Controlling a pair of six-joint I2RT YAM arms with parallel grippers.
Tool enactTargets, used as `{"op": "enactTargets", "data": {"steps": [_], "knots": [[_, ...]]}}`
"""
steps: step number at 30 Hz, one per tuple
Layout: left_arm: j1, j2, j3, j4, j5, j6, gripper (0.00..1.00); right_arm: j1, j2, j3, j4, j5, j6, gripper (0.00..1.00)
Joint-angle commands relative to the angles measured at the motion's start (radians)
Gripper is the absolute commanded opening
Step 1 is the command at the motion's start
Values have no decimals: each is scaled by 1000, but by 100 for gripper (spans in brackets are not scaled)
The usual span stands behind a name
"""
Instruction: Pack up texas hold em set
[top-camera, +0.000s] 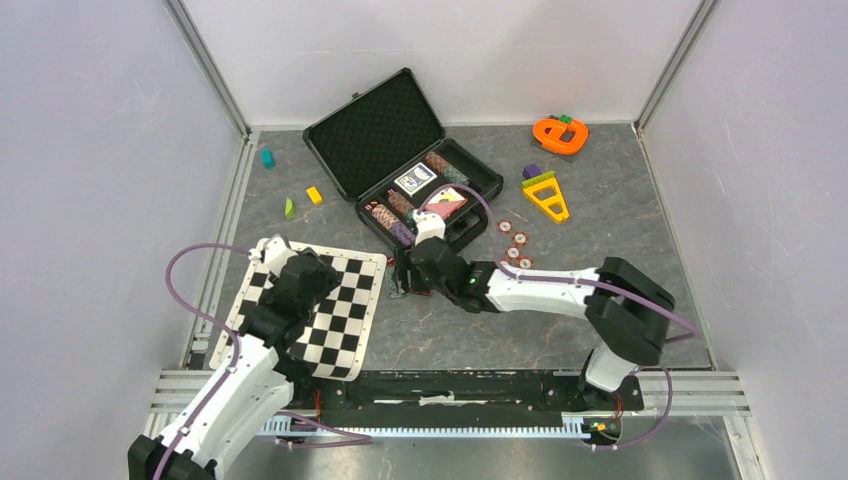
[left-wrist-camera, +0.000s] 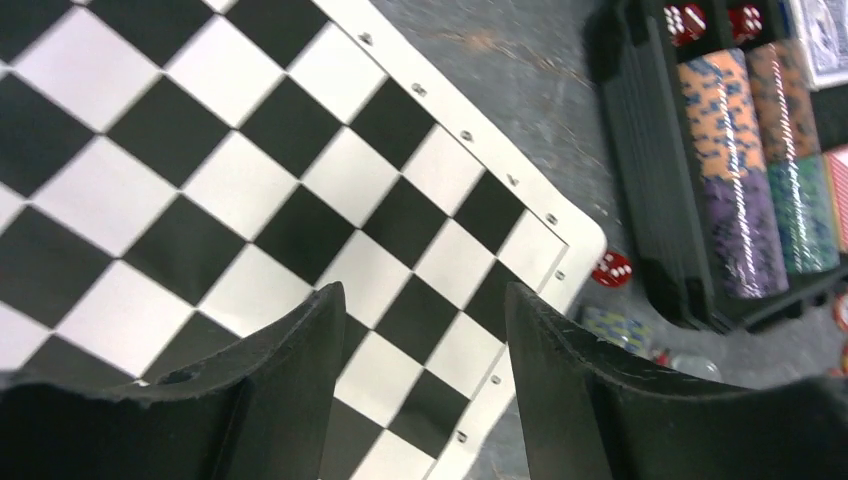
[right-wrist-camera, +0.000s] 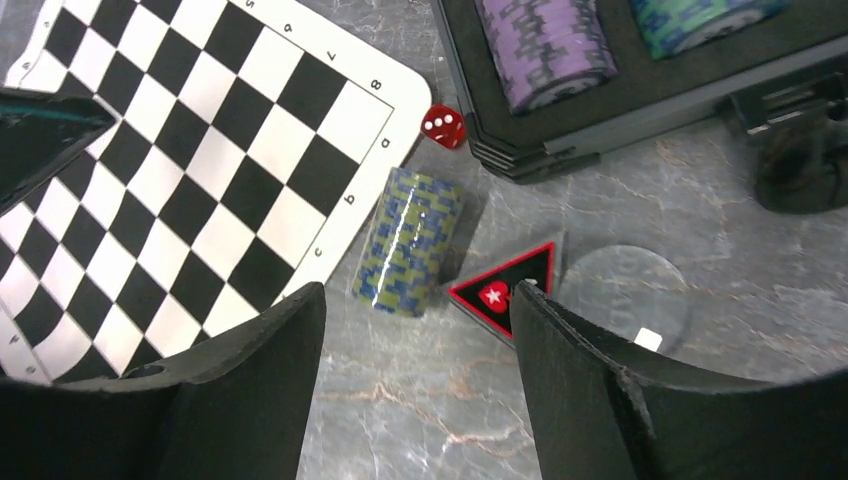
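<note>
While the briefcase (top-camera: 375, 132) lies open, a chip stack (right-wrist-camera: 408, 242) rests on its side outside its front corner.
Right gripper (right-wrist-camera: 415, 400), jaws wide and empty, hovers by that stack; left gripper (left-wrist-camera: 420, 390), likewise spread, over the checkered mat (left-wrist-camera: 200, 180) beside the briefcase.

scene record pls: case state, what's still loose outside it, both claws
case: black briefcase open; coloured chip rows and cards inside
loose by case: blue-yellow chip stack on its side, red die, red-white chips
left claw: open, empty, over checkered mat
right claw: open, empty, pointed at the blue-yellow chip stack
</note>
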Motion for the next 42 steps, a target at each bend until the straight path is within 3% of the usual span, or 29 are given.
{"op": "enactTargets", "data": {"steps": [1, 6, 16, 21, 29, 37, 42], "knots": [[4, -60, -18, -32, -199, -36, 66, 25, 104, 116, -21, 98, 54, 73], [6, -72, -63, 60, -136, 29, 67, 27, 214, 202, -58, 104, 69, 67], [4, -78, -90, 92, -111, 58, 67, 36, 338, 292, -119, 88, 79, 62], [6, -75, -95, 96, -111, 58, 67, 41, 358, 299, -120, 62, 80, 51], [4, -67, -102, 120, -95, 68, 67, 41, 216, 338, -114, -48, -90, 21], [5, -48, -109, 171, -40, 104, 66, -14, 25, 345, -124, -48, -321, 18], [5, -52, -117, 202, 14, 140, 66, -198, -7, 403, -224, -170, -396, 5]]}}
